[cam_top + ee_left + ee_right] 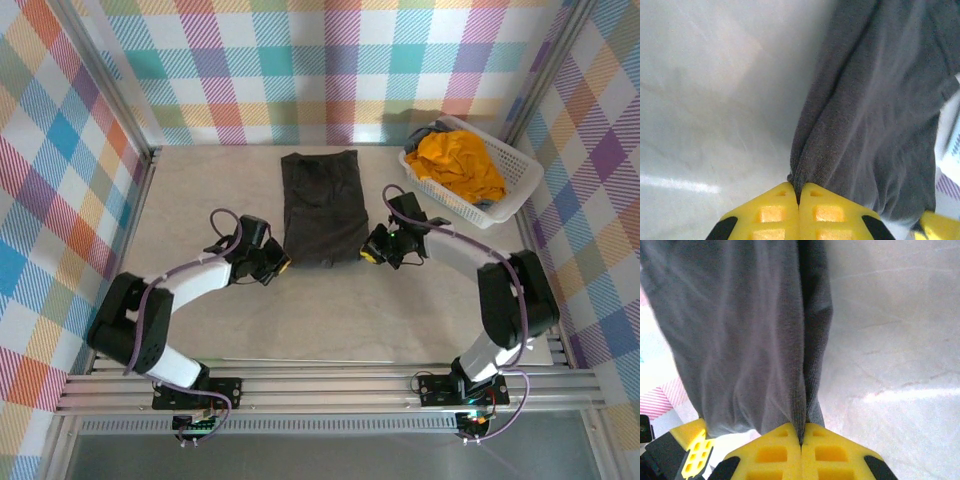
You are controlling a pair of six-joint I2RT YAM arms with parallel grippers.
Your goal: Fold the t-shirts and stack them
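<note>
Since our left gripper [281, 266] and right gripper [369, 252] are clamped on the charcoal t-shirt [320, 200], apparently at its 2 near corners, we should lift both evenly, then fold far.

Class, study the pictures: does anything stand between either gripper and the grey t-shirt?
Nothing visible does. The left gripper and right gripper are each shut on a near corner of the grey t-shirt. The white basket holding the orange t-shirt sits apart, at the far right.

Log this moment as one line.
left gripper: shut on grey t-shirt | right gripper: shut on grey t-shirt | orange t-shirt: in basket
</note>
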